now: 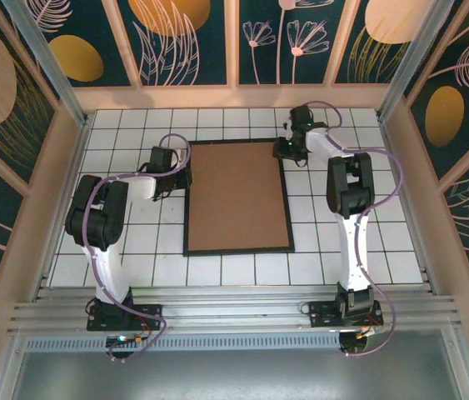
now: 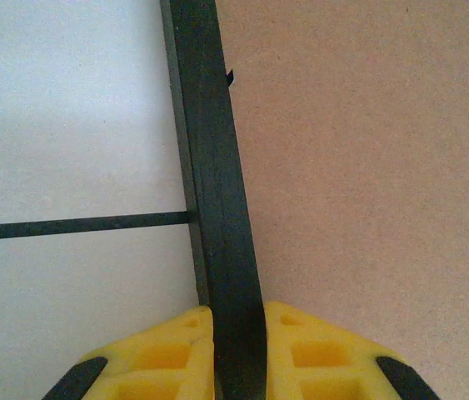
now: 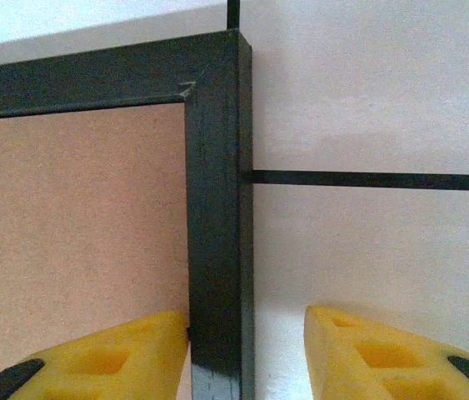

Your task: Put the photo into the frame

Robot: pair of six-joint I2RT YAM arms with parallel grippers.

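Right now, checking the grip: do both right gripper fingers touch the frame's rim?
No, one yellow finger meets the frame, the other stands apart with white table between.

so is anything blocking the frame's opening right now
Yes: the brown backing board fills the frame inside its black rim. The left gripper pinches the left rim; the right gripper straddles the right rim.

White tiled table (image 1: 217,271) with dark grid lines, bounded left, right and far by dark patterned walls in pale wooden frames. A black-rimmed frame (image 1: 238,250) lies flat near its centre, long sides running near to far, with a brown board (image 1: 238,196) facing up inside the rim. Tiles show on all four sides of the frame.
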